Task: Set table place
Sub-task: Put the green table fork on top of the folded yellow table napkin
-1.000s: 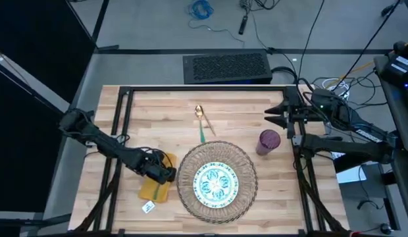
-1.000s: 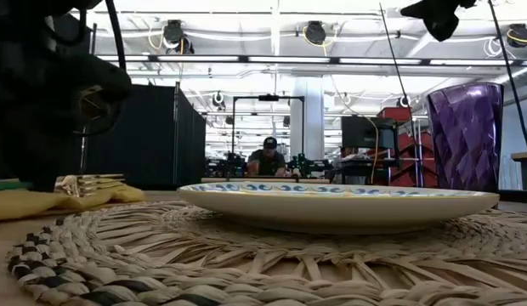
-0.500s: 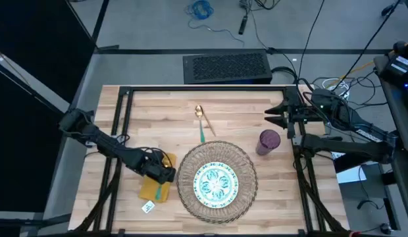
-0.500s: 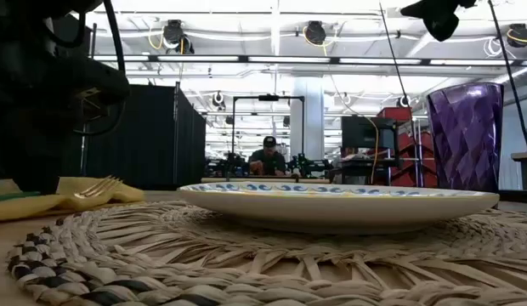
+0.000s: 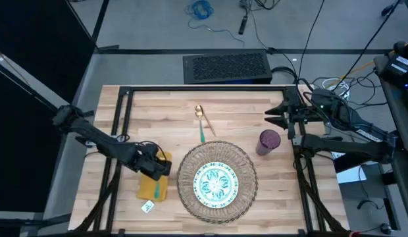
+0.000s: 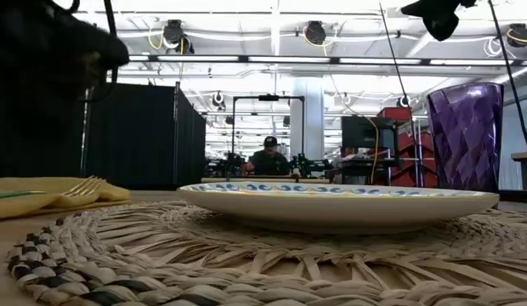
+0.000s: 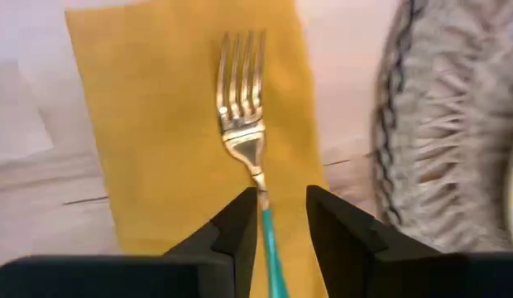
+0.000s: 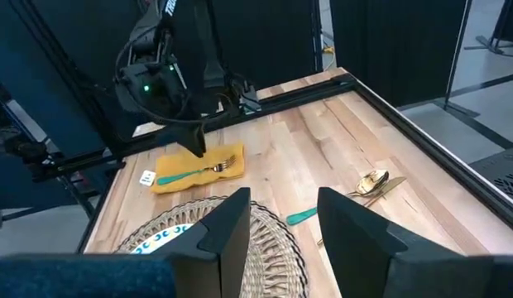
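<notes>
The mustard napkin lies flat on the table, left of the round woven mat, which bears the blue-green plate. A gold fork with a green handle lies lengthwise on the napkin. My left gripper hovers open just above the fork's handle, one finger on either side and clear of it, as the left wrist view shows. The purple cup stands right of the mat. My right gripper waits open beyond the cup, with nothing between its fingers.
A gold spoon with a green handle lies on the table beyond the mat. A small white tag sits near the napkin's front corner. Black frame bars run along the table's edges. A person sits far off in the room.
My left gripper has risen off the napkin and drawn slightly toward the table's left and far edges. The fork, whose tines stood raised above the napkin a second ago, now lies flat on it.
</notes>
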### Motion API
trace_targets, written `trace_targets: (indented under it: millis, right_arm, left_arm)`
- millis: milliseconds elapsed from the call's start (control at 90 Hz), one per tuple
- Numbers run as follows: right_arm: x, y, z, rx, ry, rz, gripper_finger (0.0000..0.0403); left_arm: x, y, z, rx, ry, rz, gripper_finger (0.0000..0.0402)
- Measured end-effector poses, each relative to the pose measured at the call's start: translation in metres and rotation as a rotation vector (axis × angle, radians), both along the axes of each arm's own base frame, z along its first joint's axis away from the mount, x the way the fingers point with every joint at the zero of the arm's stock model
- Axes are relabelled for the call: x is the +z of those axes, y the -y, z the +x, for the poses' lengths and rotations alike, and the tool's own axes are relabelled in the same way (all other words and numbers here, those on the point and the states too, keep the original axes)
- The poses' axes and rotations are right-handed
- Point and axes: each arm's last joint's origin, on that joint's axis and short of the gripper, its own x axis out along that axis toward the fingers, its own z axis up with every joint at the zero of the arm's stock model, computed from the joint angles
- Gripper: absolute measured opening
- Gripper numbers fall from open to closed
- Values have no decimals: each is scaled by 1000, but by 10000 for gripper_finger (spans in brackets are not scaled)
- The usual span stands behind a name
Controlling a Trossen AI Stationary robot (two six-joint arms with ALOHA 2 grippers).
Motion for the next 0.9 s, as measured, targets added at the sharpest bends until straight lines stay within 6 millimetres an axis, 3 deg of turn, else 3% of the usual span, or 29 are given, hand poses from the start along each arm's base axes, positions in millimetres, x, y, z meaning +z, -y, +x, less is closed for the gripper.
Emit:
trace_targets:
  millis: [411, 900]
  right_arm:
    - [0, 0, 0, 1, 1, 5, 130]
    - [0, 0, 0, -3, 0, 28, 130]
  left_arm:
    - [-1, -1, 4, 71, 57, 60, 91]
    - [-10, 13, -15, -84, -200, -50, 91]
